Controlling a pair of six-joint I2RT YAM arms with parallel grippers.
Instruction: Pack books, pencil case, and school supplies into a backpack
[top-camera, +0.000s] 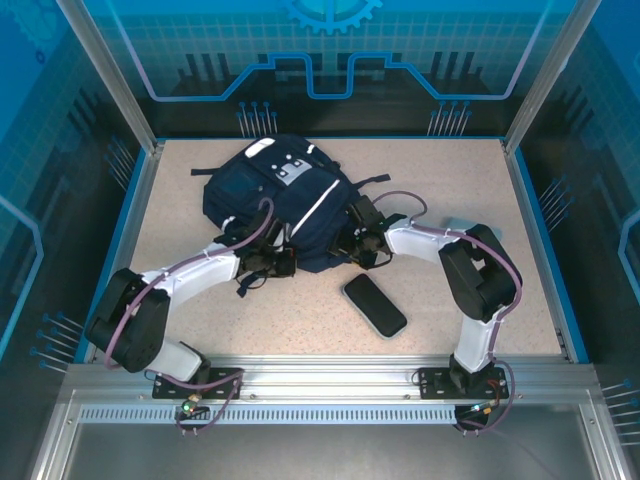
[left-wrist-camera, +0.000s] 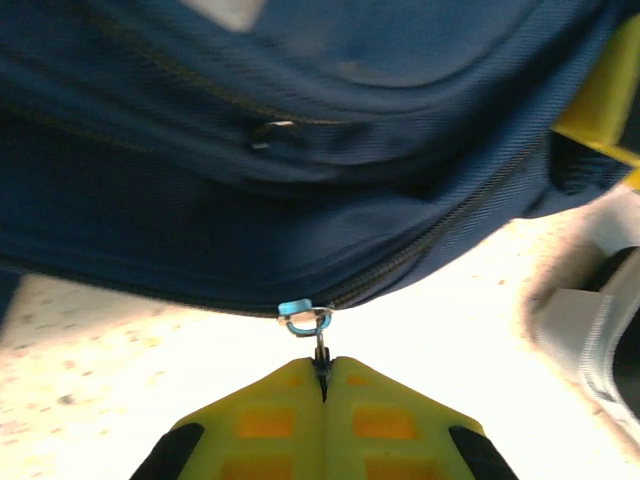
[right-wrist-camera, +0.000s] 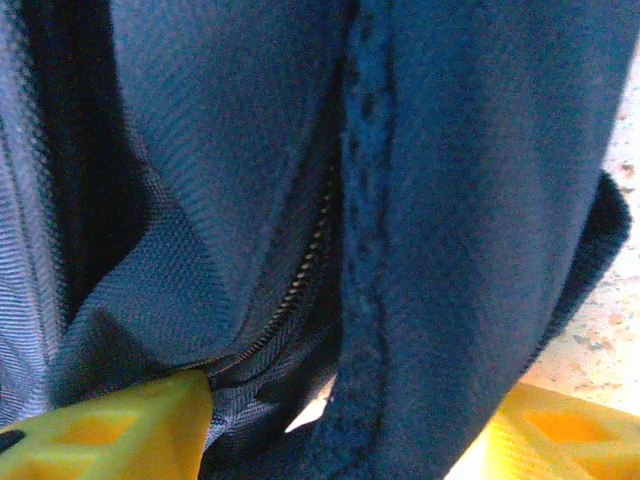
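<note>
The navy backpack lies in the middle of the table, its white patches toward the far side. At its near edge my left gripper is shut on the metal zipper pull, which hangs from the slider on the zipper line of the backpack. My right gripper is at the bag's right edge. Its yellow fingers stand on either side of a thick fold of the backpack that fills the gap between them. The books are hidden or out of view.
A dark flat pencil case lies on the table near the front, right of centre and apart from the bag. Loose dark straps trail off the bag's right side. A yellow shape shows past the bag's right edge.
</note>
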